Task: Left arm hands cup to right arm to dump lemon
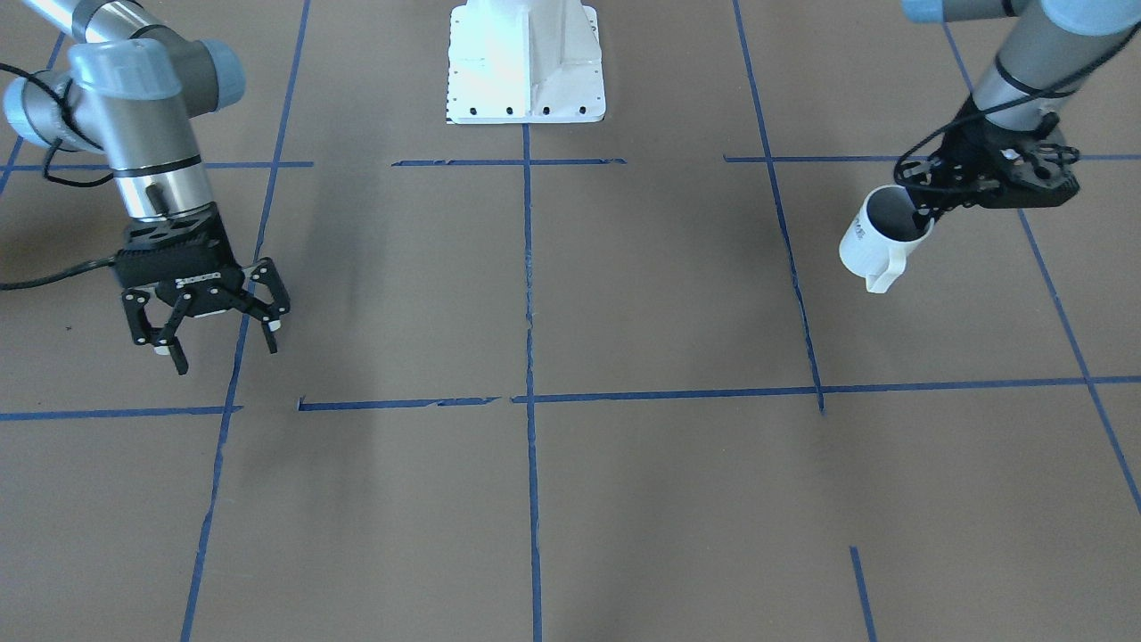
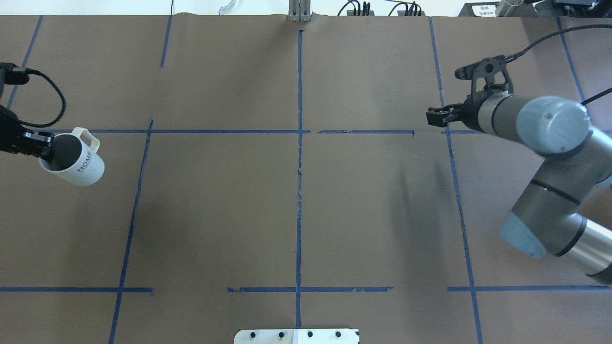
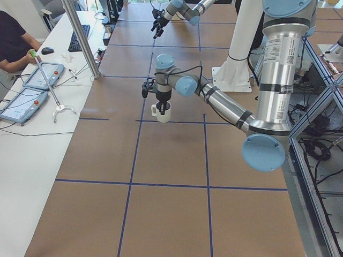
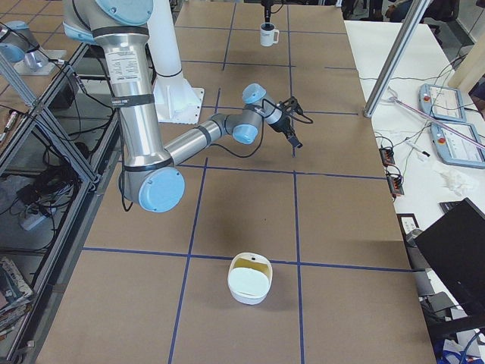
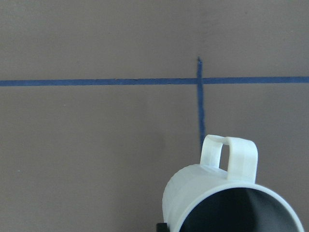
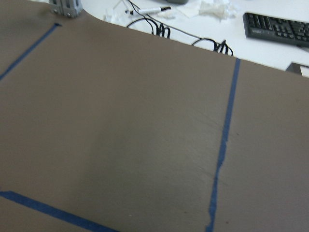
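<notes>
The white cup with "HOME" lettering hangs tilted from my left gripper, which is shut on its rim, one finger inside. In the overhead view the cup is at the far left with the left gripper beside it. The left wrist view shows the cup's handle and dark inside. The lemon is hidden; the cup's inside looks only dark. My right gripper is open and empty, far across the table from the cup, and also shows in the overhead view.
The white robot base stands at the table's middle edge. Blue tape lines grid the brown table. A white bowl with a yellowish inside sits near the table's right end. Operators' desks with tablets and a keyboard run along the far side.
</notes>
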